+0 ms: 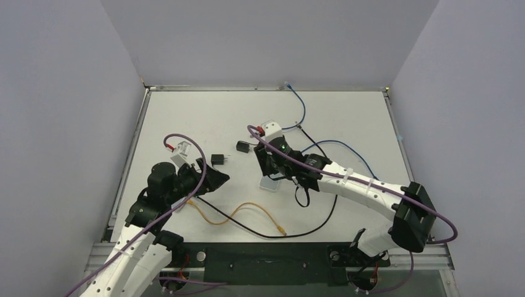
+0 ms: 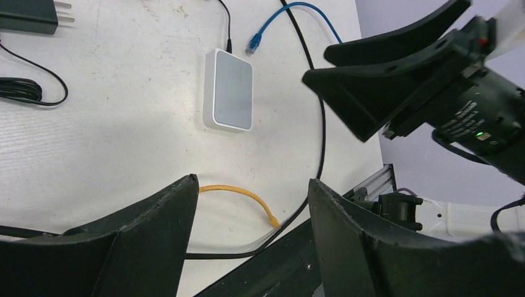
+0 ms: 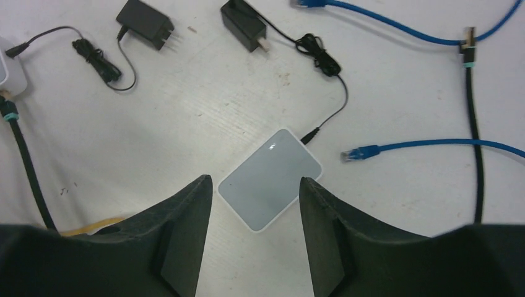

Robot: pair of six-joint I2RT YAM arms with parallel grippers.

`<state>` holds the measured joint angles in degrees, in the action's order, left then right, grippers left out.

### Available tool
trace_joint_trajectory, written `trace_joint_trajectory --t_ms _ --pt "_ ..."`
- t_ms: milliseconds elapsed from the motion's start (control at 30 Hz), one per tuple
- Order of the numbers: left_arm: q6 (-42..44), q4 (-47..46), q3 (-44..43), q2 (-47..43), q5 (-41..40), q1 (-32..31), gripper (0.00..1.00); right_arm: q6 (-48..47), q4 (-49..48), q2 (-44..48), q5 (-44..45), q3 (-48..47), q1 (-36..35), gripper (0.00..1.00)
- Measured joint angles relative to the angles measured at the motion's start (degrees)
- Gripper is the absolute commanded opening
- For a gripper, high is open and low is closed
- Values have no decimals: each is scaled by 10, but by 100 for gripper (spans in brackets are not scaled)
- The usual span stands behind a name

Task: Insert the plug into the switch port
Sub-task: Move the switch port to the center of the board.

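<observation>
The small, flat white box with rounded corners and a pale grey broad face lies flat on the white worktop. In the right wrist view it sits in the lower middle, directly ahead of the right gripper and framed between its two black jaws. Those jaws stand wide and hold nothing.

The box's long axis runs from lower left to upper right in that view, slanted across the line of the jaws rather than square to it. I judge the switch port to be on the narrow upper-right edge, where a thin black cable already goes in. The socket openings themselves cannot be seen from above.

The blue cable's plug lies near that same edge, right of centre in the frame. It does not touch the box, points left toward it, and is outside the right-hand jaw. The coming move turns on this: the plug lies to the right of the jaws with its axis roughly level across the frame, and the right arm is plainly the nearer one.

The left gripper also has wide, empty jaws at the bottom of the left wrist view, with the box well up the frame from them. An orange cable's plug lies near those jaws, apart from the box.
</observation>
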<state>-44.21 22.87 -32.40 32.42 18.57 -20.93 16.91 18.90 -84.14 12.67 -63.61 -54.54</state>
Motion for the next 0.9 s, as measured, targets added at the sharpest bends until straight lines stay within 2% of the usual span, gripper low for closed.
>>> trace_joint_trajectory --t_ms 200,333,667,900 --pt "-1 -17 7 10 8 0 70 4 23 47 63 6 52 54" --pt "-1 -25 7 18 12 0 70 9 30 52 78 7 111 63" --pt "1 -33 11 26 22 0 70 55 42 -8 57 -10 231 61" --pt "1 -49 28 34 32 0 70 97 44 -83 48 -10 277 58"
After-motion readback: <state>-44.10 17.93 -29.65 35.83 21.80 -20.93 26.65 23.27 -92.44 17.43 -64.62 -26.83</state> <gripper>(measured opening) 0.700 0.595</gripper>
